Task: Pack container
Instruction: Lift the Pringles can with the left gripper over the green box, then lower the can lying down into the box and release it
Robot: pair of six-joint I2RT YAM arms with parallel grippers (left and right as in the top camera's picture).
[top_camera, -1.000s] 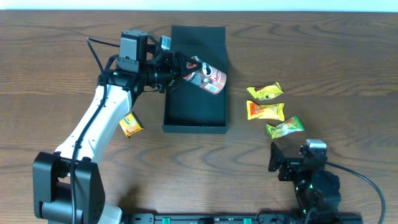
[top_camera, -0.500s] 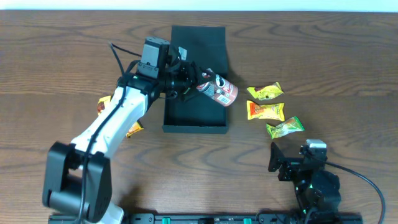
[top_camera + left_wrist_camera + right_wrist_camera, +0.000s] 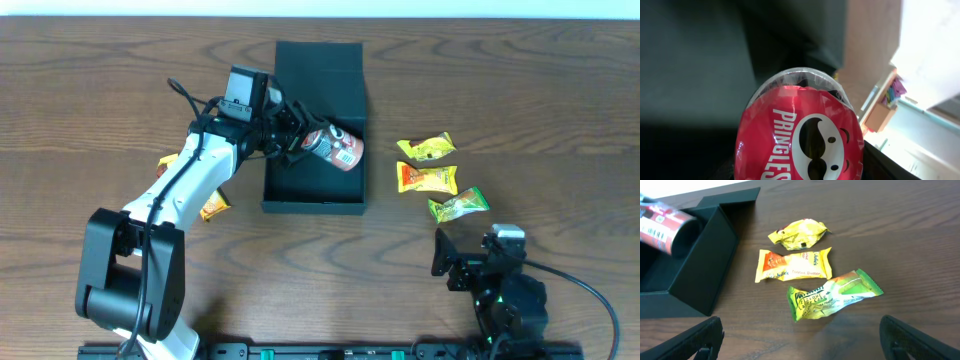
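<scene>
Overhead: the container (image 3: 312, 207) sits open mid-table (image 3: 90, 90), its lid flap laid back on the far side. The left gripper (image 3: 300, 140) is clamped on a red Pringles can (image 3: 335, 146) (tipped on its side) over the container's right half. Three snack packets (image 3: 428, 179) lie to the right, and the right gripper (image 3: 450, 258) sits near right.

Left wrist: the Pringles can (image 3: 800, 135) fills the view over the dark container floor (image 3: 690, 60).

Right wrist: the jaws are spread wide and empty, with the snack packets (image 3: 795, 265) beyond and the container (image 3: 700, 275) to the left.
</scene>
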